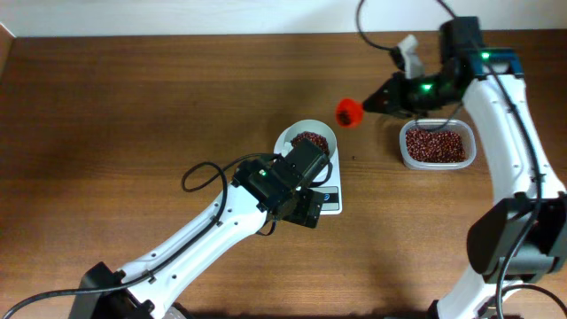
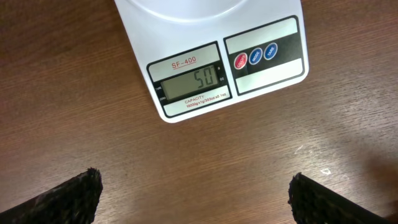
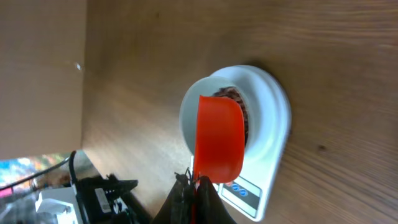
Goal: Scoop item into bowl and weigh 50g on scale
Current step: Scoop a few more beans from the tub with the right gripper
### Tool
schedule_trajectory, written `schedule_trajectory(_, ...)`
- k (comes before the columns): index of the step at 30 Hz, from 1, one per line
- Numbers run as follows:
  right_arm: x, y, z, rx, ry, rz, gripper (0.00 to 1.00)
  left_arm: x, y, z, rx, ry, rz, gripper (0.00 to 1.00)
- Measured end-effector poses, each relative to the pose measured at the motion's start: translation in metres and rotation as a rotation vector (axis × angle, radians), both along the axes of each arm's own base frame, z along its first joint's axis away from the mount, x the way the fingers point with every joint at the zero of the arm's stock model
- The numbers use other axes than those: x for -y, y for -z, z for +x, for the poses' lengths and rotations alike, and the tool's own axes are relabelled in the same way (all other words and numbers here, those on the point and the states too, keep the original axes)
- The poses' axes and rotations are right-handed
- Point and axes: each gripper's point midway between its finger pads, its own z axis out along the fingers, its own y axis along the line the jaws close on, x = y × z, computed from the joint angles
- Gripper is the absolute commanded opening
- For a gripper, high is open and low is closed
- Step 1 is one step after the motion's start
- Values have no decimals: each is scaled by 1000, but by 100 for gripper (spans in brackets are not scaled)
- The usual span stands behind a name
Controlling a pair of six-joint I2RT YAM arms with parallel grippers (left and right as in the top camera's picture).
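The white bowl (image 1: 302,140) sits on the white scale (image 1: 330,200) and holds dark red-brown beans (image 1: 311,140). In the left wrist view the scale (image 2: 261,68) shows "50" on its display (image 2: 189,81). My left gripper (image 2: 196,196) is open and empty over bare table just in front of the scale. My right gripper (image 3: 198,190) is shut on the handle of a red scoop (image 3: 217,146), held in the air between the bowl (image 3: 193,112) and the tub; the scoop (image 1: 349,112) has beans in it.
A clear rounded-rectangular plastic tub (image 1: 436,145) full of beans stands right of the scale, under my right arm. Brown wooden table (image 1: 133,106) all around. A pale wall edge runs along the far side.
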Motion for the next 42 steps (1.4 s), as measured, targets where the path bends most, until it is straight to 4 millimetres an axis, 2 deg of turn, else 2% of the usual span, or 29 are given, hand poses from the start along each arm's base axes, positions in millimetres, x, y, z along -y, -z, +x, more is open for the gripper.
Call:
schedule_trajectory(6,107,5,-1,-67,226,-5,4,0,0,0,1,0,-2,99)
schedule_trajectory(8,141,15,-7,-101,301,-68,4,0,0,0,2,0,-2,99)
schedule_trajectory(10,168,30,-16,-150,350,-203,4,0,0,0,2,0,-2,99)
schedule_trajectory(12,181,40,-20,-169,363,-304,4,0,0,1,2,0,-2,99)
schedule_trajectory(14,186,46,-20,-170,358,-396,4,0,0,0,2,0,-2,99)
schedule_trajectory(18,180,55,-14,-145,306,-630,4,0,0,1,2,0,-2,99)
schedule_trajectory(20,176,47,-7,-99,276,-835,4,0,0,0,2,0,-2,99)
schedule_trajectory(24,173,33,0,-30,249,-1075,4,0,0,0,2,0,-2,99)
schedule_trajectory(28,170,30,1,-15,249,-1117,4,0,0,1,2,0,-2,99)
schedule_trajectory(29,160,33,2,-18,243,-1057,4,0,0,1,2,0,-2,99)
schedule_trajectory(30,122,39,3,-9,162,-845,4,0,0,0,2,0,-2,99)
schedule_trajectory(31,72,34,0,20,40,-574,4,0,0,0,2,0,-2,99)
schedule_trajectory(32,39,22,-4,50,-42,-383,4,0,0,0,2,0,-2,99)
schedule_trajectory(34,2,2,-9,102,-140,-173,4,0,0,1,2,0,-2,99)
schedule_trajectory(35,-13,-4,-14,139,-203,-127,4,0,0,1,2,0,-2,99)
schedule_trajectory(37,-41,-3,-25,195,-324,-145,4,0,0,0,2,0,-2,99)
schedule_trajectory(39,-62,8,-35,223,-419,-240,4,0,0,1,2,0,-2,99)
schedule_trajectory(41,-83,12,-35,307,-498,-315,4,0,0,0,2,0,-2,99)
schedule_trajectory(42,-87,15,-33,336,-517,-368,4,0,0,0,2,0,-2,99)
